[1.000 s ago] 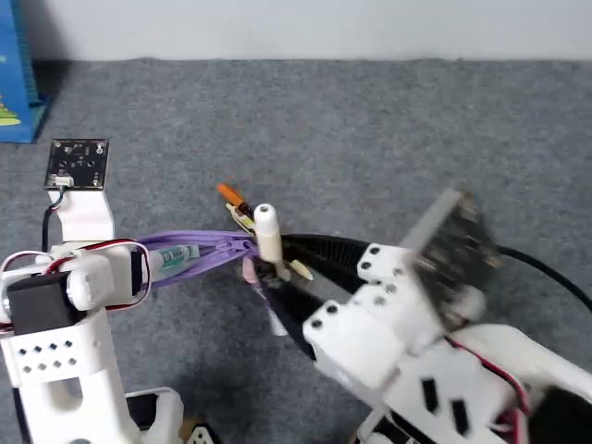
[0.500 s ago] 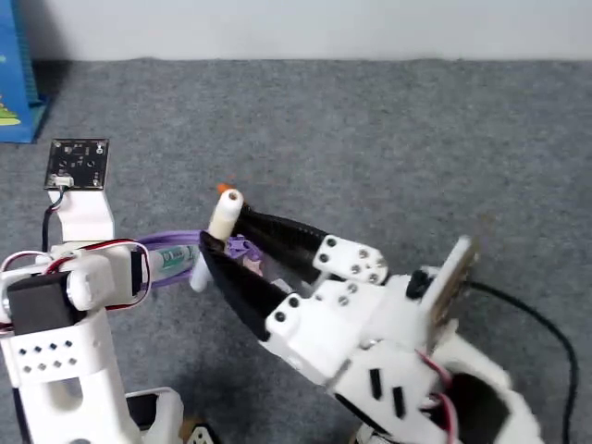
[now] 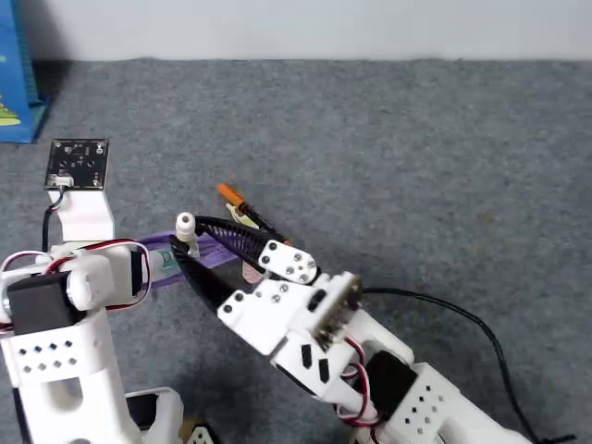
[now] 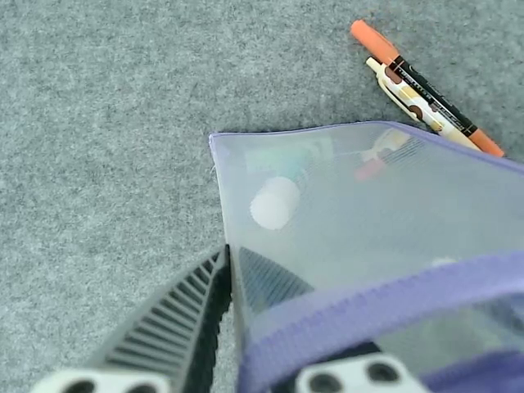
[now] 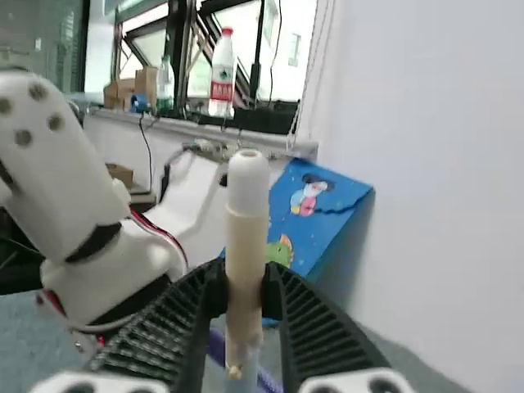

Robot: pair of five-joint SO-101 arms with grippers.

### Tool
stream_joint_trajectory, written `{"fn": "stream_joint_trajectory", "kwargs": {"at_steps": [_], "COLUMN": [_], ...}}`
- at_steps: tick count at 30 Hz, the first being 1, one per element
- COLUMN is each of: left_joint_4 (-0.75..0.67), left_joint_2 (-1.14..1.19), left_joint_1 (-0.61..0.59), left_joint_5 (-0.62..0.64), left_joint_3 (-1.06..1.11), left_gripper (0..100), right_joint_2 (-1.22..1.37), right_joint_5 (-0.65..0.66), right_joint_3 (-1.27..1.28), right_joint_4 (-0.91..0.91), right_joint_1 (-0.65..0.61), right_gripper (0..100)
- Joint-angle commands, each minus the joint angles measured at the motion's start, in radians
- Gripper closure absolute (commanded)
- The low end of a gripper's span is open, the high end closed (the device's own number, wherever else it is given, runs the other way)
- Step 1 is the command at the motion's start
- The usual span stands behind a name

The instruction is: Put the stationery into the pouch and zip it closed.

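Right gripper (image 5: 244, 296), clamped on a cream pen (image 5: 246, 221), hangs above the purple pouch (image 4: 360, 221) pinched by the left gripper (image 4: 229, 266) at near left; lowering the tip well inside before release looks wisest.

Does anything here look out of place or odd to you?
An orange pen and a patterned pen lie loose on the carpet beside the pouch, not inside. The right gripper holds a cream pen upright. Nothing looks broken.

Grey carpet (image 3: 416, 139), white wall (image 3: 324, 28), blue box (image 3: 11, 83) against it, bright windows (image 5: 147, 41) over a cluttered sill (image 5: 176, 131)
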Motion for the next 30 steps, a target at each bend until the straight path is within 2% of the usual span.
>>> {"fn": "stream_joint_trajectory", "kwargs": {"at_steps": [1,5,11,16,24,30], "left_joint_4": [-0.011,-0.011,-0.011,-0.008,-0.005,-0.005], "left_joint_2": [0.005,0.005,0.005,0.005,0.003,0.003], "left_joint_1": [0.012,0.009,0.006,0.005,0.005,0.005], "left_joint_5": [0.006,0.006,0.003,0.003,0.003,0.005], "left_joint_3": [-0.001,-0.001,-0.007,-0.007,-0.005,-0.002], "left_gripper": [99,99,99,99,99,99], "right_joint_2": [0.008,0.01,0.019,0.079,0.495,0.822], "right_joint_5": [0.009,-0.046,-0.21,-0.238,-0.245,-0.213], "right_joint_3": [-0.026,-0.112,-0.374,-0.489,-0.494,-0.542], "right_joint_4": [0.068,0.266,0.625,0.819,0.905,0.785], "right_joint_1": [0.005,0.008,0.125,0.286,0.447,0.455], "right_gripper": [92.1,74.2,76.9,77.2,77.2,77.2]}}
